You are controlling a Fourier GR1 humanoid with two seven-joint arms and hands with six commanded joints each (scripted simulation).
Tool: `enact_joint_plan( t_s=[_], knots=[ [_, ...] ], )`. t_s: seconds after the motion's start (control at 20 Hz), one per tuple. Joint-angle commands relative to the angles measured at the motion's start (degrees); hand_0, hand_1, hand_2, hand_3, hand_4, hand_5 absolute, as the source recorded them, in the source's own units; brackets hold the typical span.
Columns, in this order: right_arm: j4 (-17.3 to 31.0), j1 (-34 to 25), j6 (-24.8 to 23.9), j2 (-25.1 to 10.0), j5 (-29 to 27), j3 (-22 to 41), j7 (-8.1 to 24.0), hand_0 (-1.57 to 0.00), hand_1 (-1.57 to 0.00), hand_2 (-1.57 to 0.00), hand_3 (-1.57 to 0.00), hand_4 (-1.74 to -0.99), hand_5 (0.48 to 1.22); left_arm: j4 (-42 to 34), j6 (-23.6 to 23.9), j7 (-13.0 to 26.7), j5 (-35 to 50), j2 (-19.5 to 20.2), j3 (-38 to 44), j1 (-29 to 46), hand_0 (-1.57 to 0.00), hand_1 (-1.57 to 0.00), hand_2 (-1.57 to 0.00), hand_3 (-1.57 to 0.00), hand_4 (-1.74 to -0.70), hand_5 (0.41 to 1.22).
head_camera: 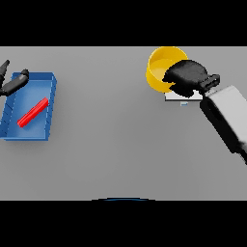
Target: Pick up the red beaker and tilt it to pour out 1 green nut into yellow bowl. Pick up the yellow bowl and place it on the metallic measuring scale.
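The yellow bowl (pixel 161 67) is at the back right, tilted toward me, with my right hand (pixel 187 77) curled round its right side. Beneath the hand a pale flat slab, the metallic scale (pixel 183 98), shows only as a thin strip with a small blue mark at its front edge. Whether the bowl touches the scale is hidden by the hand. A red beaker (pixel 33 113) lies on its side inside a blue tray (pixel 48 120) at the left. My left hand (pixel 14 83) hangs over the tray's back left corner with straight fingers. No green nut is visible.
The blue tray (pixel 48 120) has raised walls and takes up the left edge of the grey table (pixel 116 135). My right forearm (pixel 226 116) runs diagonally from the lower right toward the bowl.
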Motion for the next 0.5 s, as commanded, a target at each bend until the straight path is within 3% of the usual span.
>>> enact_joint_plan(
  t_s=[0.0, 0.45],
  knots=[
    [2.18, -0.64, -1.3, -0.25, 0.3, -0.25, -1.3, -1.57, -1.57, -1.55, -1.15, -1.741, 1.221, 0.11, -0.22, 0.22, 0.37, 0.32, 0.43, -0.49, 0.0, 0.0, 0.0, 0.0, -0.85, 0.746],
    [19.46, -3.36, -8.87, 0.98, 2.07, -2.77, -3.15, -1.57, -1.57, -1.48, -1.21, -1.741, 1.221, -2.21, 0.14, 3.44, 0.11, -0.17, -0.27, 0.67, 0.0, 0.0, 0.0, 0.0, -0.86, 0.784]
  ],
)
